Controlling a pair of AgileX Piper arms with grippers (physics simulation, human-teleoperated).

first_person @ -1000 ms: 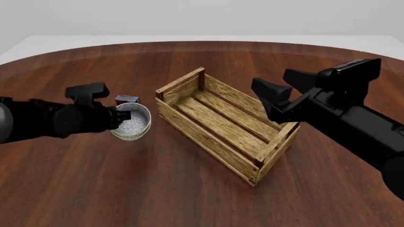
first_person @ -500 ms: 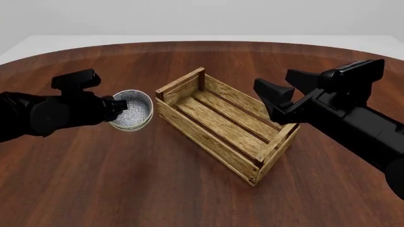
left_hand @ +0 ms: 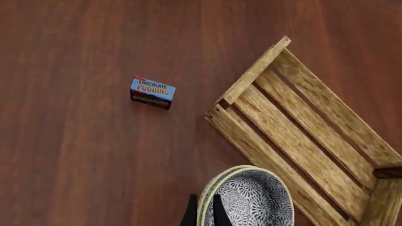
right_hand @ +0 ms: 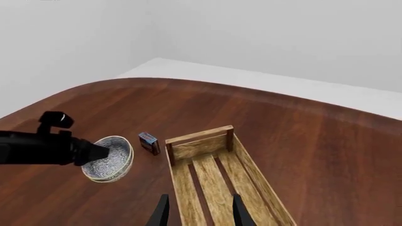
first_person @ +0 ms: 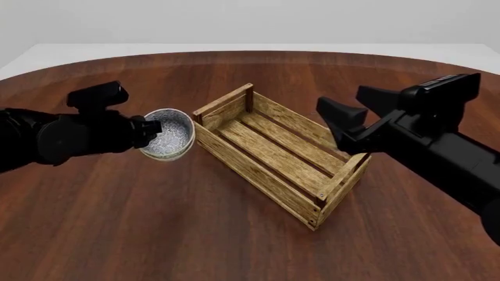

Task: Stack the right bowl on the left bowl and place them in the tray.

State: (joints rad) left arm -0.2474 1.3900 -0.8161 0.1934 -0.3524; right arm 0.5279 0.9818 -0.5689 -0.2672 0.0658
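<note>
A round-edged tabletop of dark reddish-brown wood grain [first_person: 156, 234] fills the front view; its far edge curves against a pale grey floor [right_hand: 301, 84] and plain white walls [right_hand: 283, 28].

The large rectangular light-brown slatted wooden tray [first_person: 273, 149] is seen resting on the table near its centre, set diagonally, with taller rails at both ends. Nothing is seen inside it.

The stacked bowls, white with a dense dark floral pattern inside and a yellow-green rim [first_person: 168, 140], are held off the table just to the left of the tray's near-left corner. In the left wrist view two nested rims are visible [left_hand: 248, 200], tilted, partly overlapping the tray's long side plank [left_hand: 295, 141]. The left gripper [left_hand: 203, 214] is clamped on the bowls' rim, one black finger inside and one outside.

A small dark box with a blue top reading "CHOCOLATE PUDDING" [left_hand: 152, 92] lies on the table, well apart from the tray; in the front view it is hidden behind the left arm.

The right gripper [right_hand: 199, 209] is seen above the tray's right portion, its fingers apart and holding nothing.
</note>
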